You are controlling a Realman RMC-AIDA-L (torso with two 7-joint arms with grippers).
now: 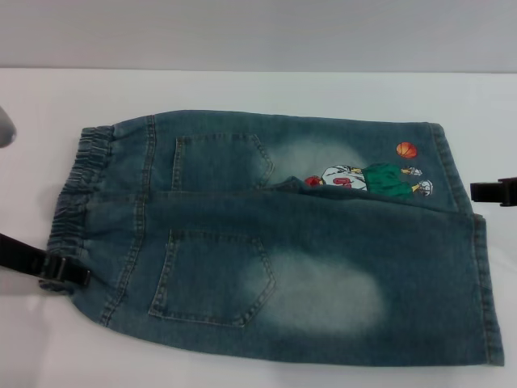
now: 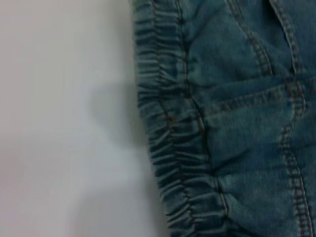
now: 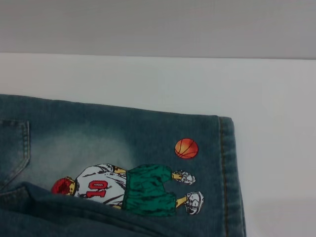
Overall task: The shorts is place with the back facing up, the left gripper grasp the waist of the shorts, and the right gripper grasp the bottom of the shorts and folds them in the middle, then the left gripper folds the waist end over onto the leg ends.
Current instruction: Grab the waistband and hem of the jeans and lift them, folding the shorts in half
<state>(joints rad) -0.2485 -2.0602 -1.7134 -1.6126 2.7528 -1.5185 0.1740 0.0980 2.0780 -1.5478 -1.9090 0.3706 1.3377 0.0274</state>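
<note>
The blue denim shorts [image 1: 275, 242] lie flat on the white table [image 1: 242, 89], back pockets up. The ruffled waist [image 1: 77, 194] is at the left and the leg hems [image 1: 485, 283] at the right. The far leg carries a cartoon print [image 1: 371, 179] with an orange ball. My left gripper [image 1: 63, 273] is low at the near end of the waist, at the cloth's edge. My right gripper [image 1: 493, 191] sits just off the leg hems, apart from the cloth. The left wrist view shows the waist [image 2: 173, 148] close up. The right wrist view shows the print [image 3: 133, 190] and hem [image 3: 227, 168].
The near leg overlaps the far leg along the middle seam [image 1: 339, 194]. White table surface [image 1: 32, 339] surrounds the shorts on the left, far and right sides. A grey wall [image 1: 258, 32] rises behind the table's far edge.
</note>
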